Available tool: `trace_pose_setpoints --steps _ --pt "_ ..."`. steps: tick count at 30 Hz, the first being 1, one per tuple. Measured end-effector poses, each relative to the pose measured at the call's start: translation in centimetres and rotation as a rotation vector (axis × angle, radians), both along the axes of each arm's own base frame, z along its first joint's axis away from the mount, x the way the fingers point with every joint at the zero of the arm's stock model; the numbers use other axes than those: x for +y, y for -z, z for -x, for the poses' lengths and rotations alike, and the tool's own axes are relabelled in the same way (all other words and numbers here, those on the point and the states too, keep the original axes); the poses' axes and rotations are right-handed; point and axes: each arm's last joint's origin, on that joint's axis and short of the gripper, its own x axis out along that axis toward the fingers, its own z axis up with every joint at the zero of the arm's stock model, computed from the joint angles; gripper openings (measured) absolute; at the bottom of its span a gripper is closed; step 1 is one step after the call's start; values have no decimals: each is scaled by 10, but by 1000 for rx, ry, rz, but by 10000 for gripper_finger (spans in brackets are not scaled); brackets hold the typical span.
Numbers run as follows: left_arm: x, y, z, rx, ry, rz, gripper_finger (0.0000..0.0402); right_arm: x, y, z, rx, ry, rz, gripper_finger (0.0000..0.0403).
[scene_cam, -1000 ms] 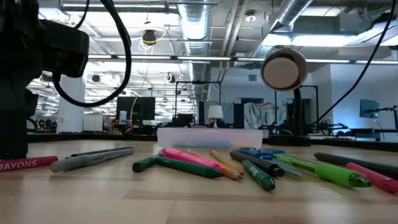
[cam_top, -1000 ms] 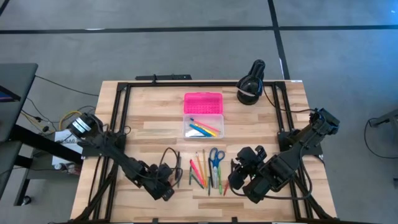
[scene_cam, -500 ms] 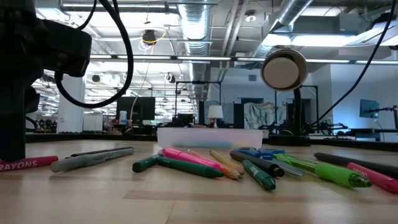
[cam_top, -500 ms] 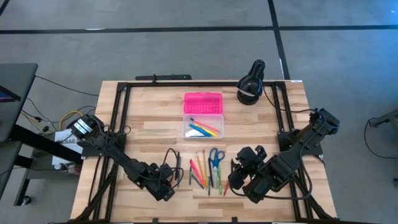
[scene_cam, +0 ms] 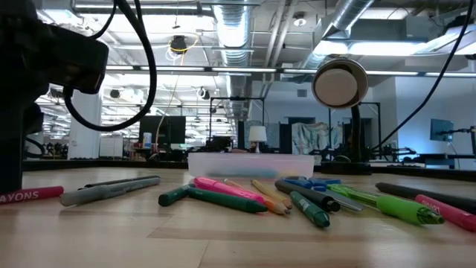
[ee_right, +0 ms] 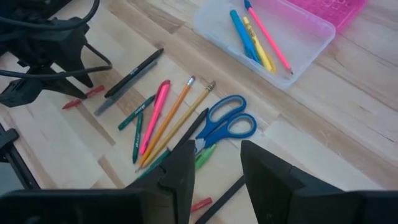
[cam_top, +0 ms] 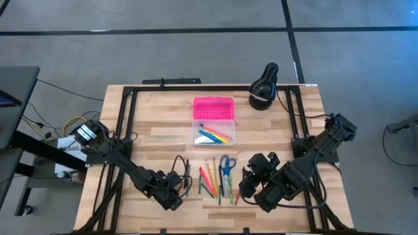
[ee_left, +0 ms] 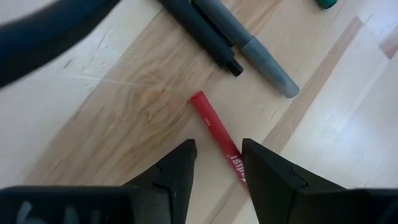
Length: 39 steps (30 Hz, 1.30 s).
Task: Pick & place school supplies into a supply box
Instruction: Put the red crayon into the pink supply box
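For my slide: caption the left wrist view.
Left pincer open over a red crayon on the table.

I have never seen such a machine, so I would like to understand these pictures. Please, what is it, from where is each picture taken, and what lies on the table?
It is a robot with two dark arms at a wooden table; each arm ends in a two-finger claw. One camera looks straight down, one sits at table height, and one rides on each wrist.

The left claw hangs open, low over a red crayon, not gripping it. The right claw waits open above the loose supplies and holds nothing.

On the table lie pens and pencils, blue scissors and the supply box: a clear tray with its pink lid open. A few pens are inside already. The black round device stands at the far side.
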Motion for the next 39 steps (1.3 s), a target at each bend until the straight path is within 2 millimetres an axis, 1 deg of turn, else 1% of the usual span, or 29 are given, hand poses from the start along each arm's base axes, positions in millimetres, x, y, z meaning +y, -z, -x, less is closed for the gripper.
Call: trace_pose_setpoints --steps 6,12,16,20,28,39 --pt "0 -3 0 30 13 -17 132 -1 0 -1 4 -10 7 123" --pt "5 -7 4 135 53 -85 132 -3 0 -3 7 -7 10 123" --pt "5 -9 4 155 66 -66 132 -3 0 -3 7 -7 10 123" --pt "4 -11 4 184 38 -37 132 -3 0 -3 7 -8 11 123" --pt "4 -11 12 303 39 -20 132 -3 0 -3 17 -28 24 123" --pt "6 -11 16 325 52 -61 132 -3 0 -3 23 -42 33 123"
